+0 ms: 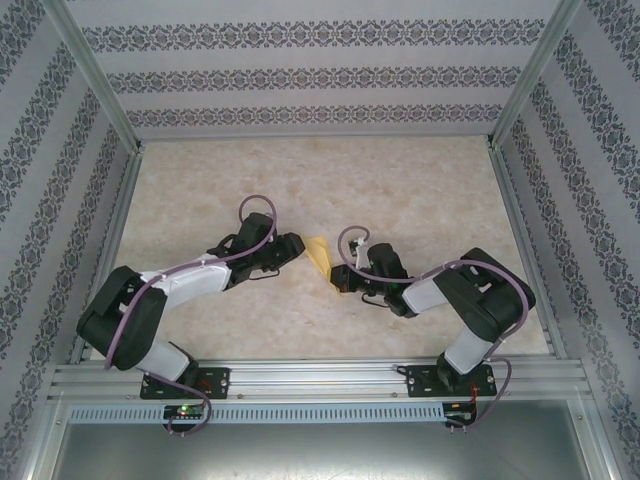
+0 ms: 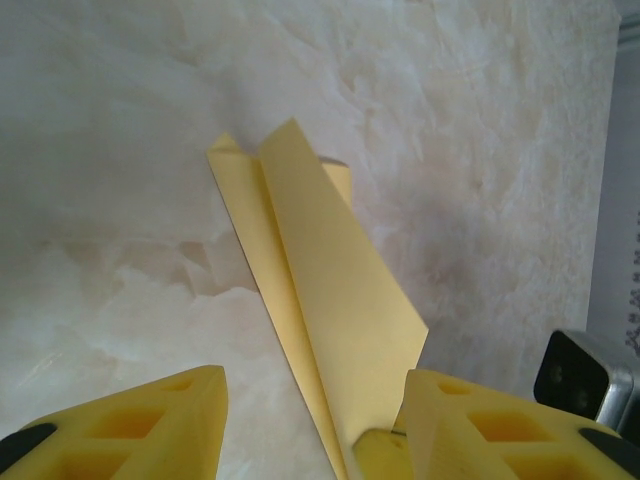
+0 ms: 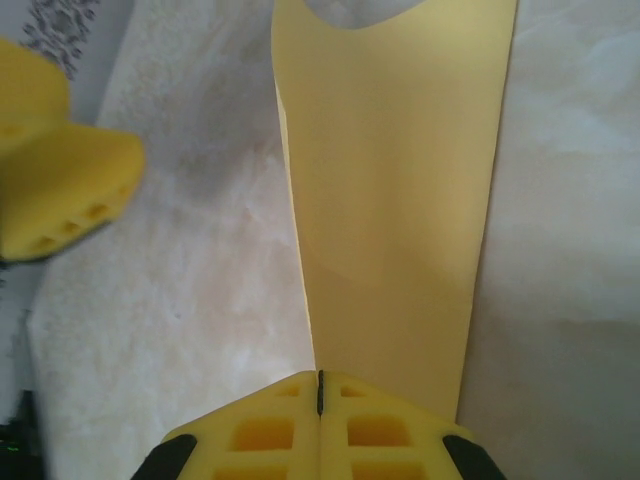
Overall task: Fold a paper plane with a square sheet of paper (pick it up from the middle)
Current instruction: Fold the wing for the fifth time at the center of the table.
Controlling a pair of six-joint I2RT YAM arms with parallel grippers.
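Observation:
The yellow-orange sheet of paper [image 1: 320, 255] lies on the table between my two grippers, folded into a narrow pointed plane shape [image 2: 330, 300] with a centre crease and one flap raised. My left gripper [image 2: 315, 380] is open, its fingers standing on either side of the paper's narrow end with nothing clamped. It sits just left of the paper [image 1: 297, 245]. My right gripper [image 3: 320, 378] is shut, its closed fingertips resting on the near end of the paper [image 3: 390, 200]. From above it is at the paper's lower right [image 1: 338, 278].
The marble-patterned table top [image 1: 400, 190] is bare behind the arms. Patterned walls and aluminium frame posts [image 1: 95, 70] enclose it on three sides. A rail [image 1: 320, 380] with both arm bases runs along the near edge.

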